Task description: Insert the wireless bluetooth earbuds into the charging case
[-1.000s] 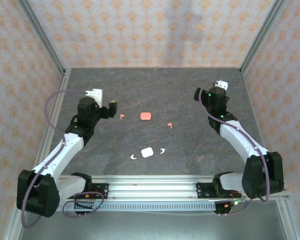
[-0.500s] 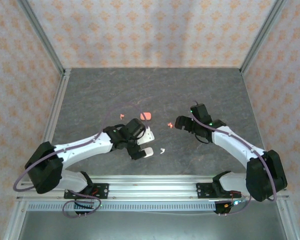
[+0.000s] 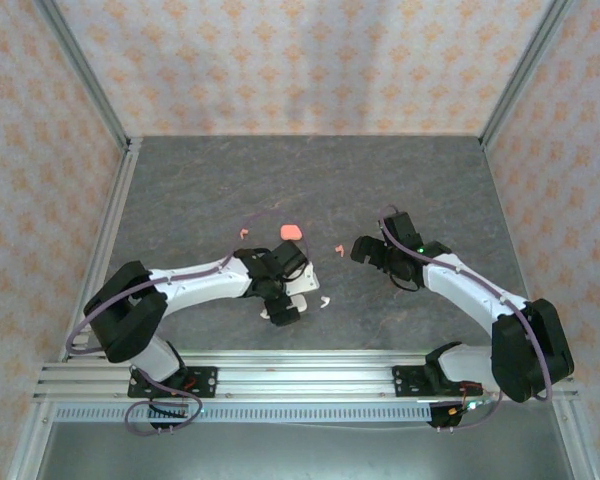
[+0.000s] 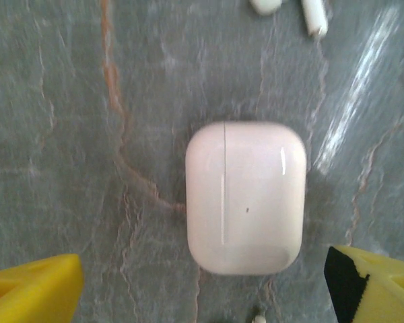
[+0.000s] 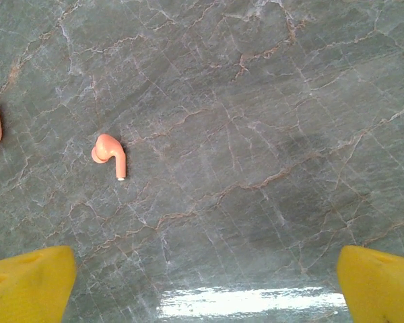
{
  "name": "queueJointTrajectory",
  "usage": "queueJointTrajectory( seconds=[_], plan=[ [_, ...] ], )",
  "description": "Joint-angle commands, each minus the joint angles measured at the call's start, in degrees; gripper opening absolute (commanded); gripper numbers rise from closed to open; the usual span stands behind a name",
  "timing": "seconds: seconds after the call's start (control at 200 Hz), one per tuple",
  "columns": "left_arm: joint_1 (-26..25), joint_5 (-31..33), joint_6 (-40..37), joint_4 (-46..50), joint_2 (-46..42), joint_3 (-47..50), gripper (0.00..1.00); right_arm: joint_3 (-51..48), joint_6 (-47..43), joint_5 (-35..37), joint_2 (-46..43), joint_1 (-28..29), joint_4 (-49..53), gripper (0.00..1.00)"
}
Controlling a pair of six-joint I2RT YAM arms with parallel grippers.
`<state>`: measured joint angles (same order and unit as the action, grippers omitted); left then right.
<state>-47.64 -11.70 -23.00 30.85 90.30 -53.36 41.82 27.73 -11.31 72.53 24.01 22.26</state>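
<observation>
- The left gripper hangs wide open over the white case, straddling it without touching and holding nothing.
- That case lies shut toward the near edge of the worktop, about midway along it.
- A white earbud lies just to its right.
- The right gripper, wide open and empty, hovers above a coral earbud mid-worktop.
- The coral case lies left of that bud, with another coral bud beyond it.

White arm links, black joints, purple cable; left hand yellow-tipped
</observation>
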Motion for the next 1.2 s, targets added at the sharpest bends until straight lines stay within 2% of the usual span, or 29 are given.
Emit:
queueJointTrajectory(
  seconds=[0.0, 0.205, 0.295, 0.665, 0.851, 0.961, 1.196],
  plan=[
    [-0.64, -4.03, 1.14, -1.41, 0.46, -1.55, 0.92, 0.74, 0.99, -0.14, -0.07, 0.08, 1.82, 0.99],
    [-0.72, -5.97, 2.04, -0.3, 4.55, -4.14, 0.89, 0.27, 2.44, -1.0, 0.28, 0.09, 1.38, 1.0],
    [-0.74, -7.16, 2.67, 0.78, 6.97, -5.68, 0.84, 0.95, 2.86, -1.73, 0.81, 0.1, 1.79, 1.0],
    [-0.74, -2.98, 4.25, 8.43, 13.7, -11.13, 0.72, 2.82, 2.59, -1.25, 0.68, 0.14, 3.86, 1.0],
    [-0.73, -1.92, 4.11, 10.51, 14.63, -9.89, 0.61, 2.83, 3.27, -1.76, 0.6, 0.08, 3.56, 1.0],
    [-0.73, -1.75, 3.88, 10.18, 13.41, -8.56, 0.51, 2.89, 3.57, -2.01, 0.34, 0.14, 3.5, 1.0],
    [-0.75, -0.19, 1.76, 7.01, 9.2, -7.24, 0.39, 3.06, 4.64, -4.91, -1.64, 0.15, 2.93, 1.0]
  ],
)
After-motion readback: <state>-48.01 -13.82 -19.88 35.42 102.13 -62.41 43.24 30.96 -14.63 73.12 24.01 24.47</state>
